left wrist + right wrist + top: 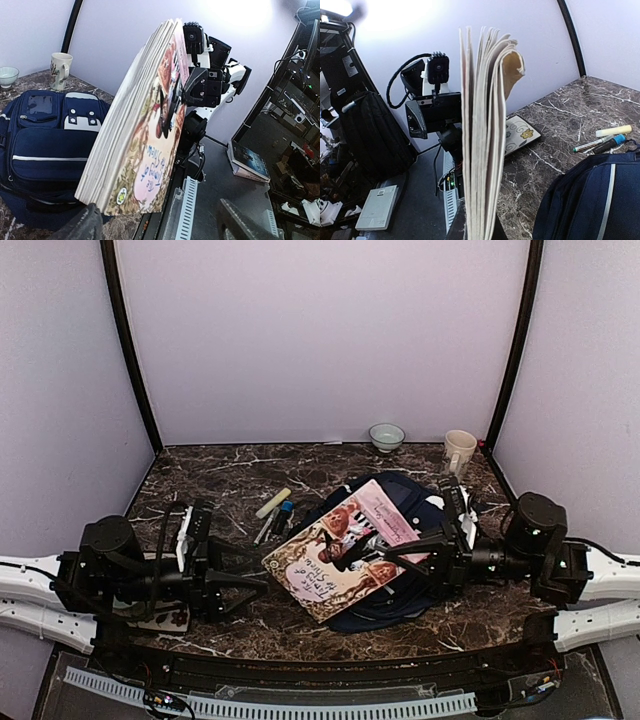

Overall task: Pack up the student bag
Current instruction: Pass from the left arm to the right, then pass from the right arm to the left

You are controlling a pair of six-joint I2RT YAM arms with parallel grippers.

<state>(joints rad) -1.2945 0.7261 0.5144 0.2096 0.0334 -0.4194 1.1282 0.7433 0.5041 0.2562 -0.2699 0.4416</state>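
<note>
The student bag (398, 606), a navy backpack with white stripes, lies flat at the middle right of the table, pockets up (45, 145). Above it a thick picture book (335, 545) with a pink and brown cover is held tilted. My right gripper (345, 558) is shut on the book's right half. In the right wrist view the pages (482, 150) stand edge-on, hiding most of the right gripper (480, 235). My left gripper (262, 582) is open just left of the book's lower corner (107, 197), with nothing between its fingertips (82, 227).
Pens and a yellow highlighter (275, 510) lie left of the bag. A small bowl (387, 436) and a white mug (459, 450) stand at the back. A flowered notebook (165, 618) lies under the left arm, near the front edge.
</note>
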